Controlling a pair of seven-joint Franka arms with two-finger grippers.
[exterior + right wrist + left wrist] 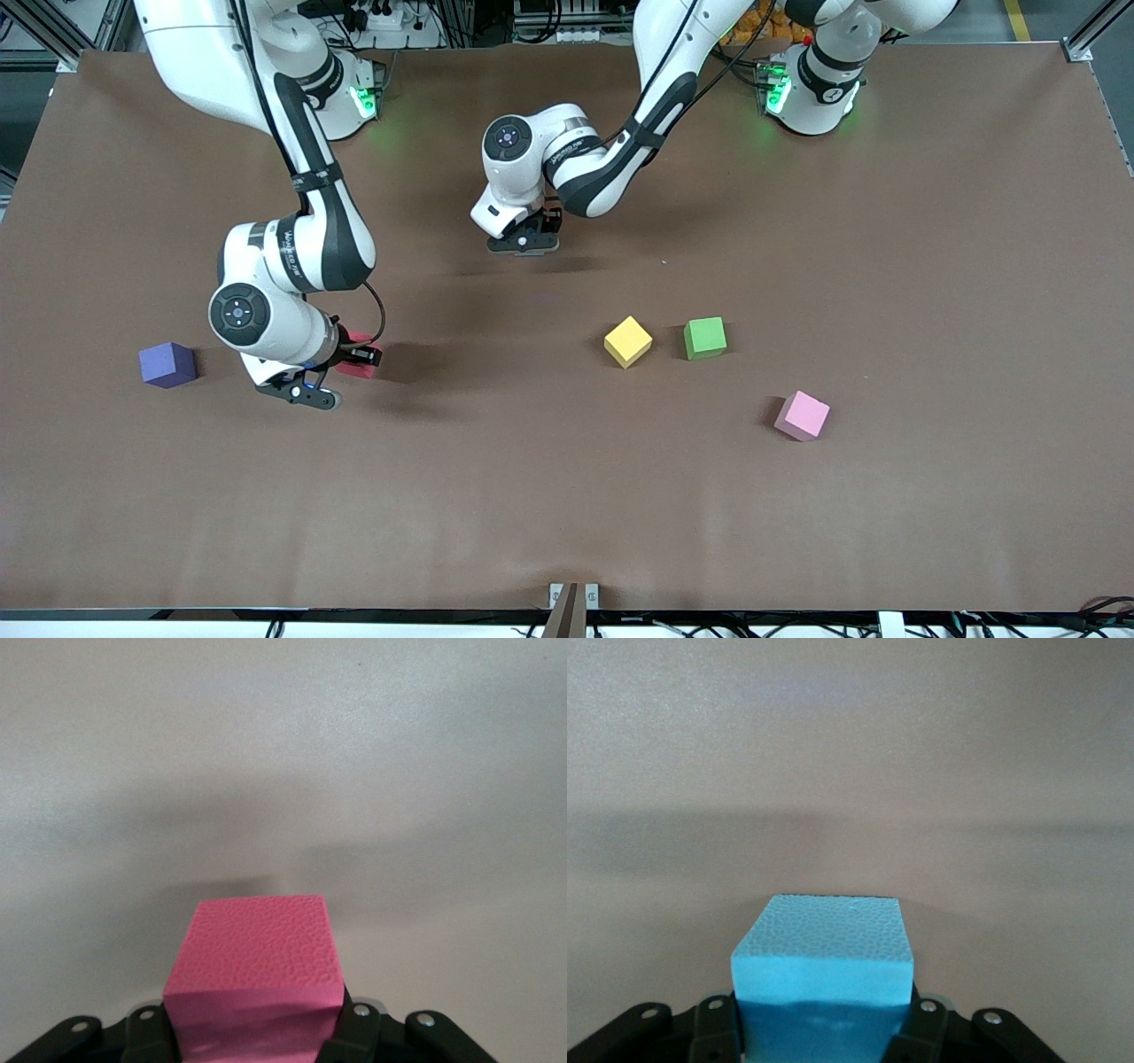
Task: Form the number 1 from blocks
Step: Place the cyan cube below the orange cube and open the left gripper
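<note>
My right gripper (357, 358) is shut on a deep pink block (359, 338), well above the table beside the purple block (166, 364). In the right wrist view the pink block (257, 952) fills the space between the fingers of that gripper (257, 1032). My left gripper (526, 243) hangs over the middle of the table, and its own body hides its load in the front view. The left wrist view shows this gripper (824, 1032) shut on a blue block (821, 943). Yellow (627, 341), green (705, 338) and light pink (803, 416) blocks lie loose. Orange and red blocks are out of view.
The brown table mat (567, 496) stretches wide and bare nearer the front camera. A small metal bracket (573, 595) sits at the table's front edge. Both arm bases (802, 89) stand along the edge farthest from the front camera.
</note>
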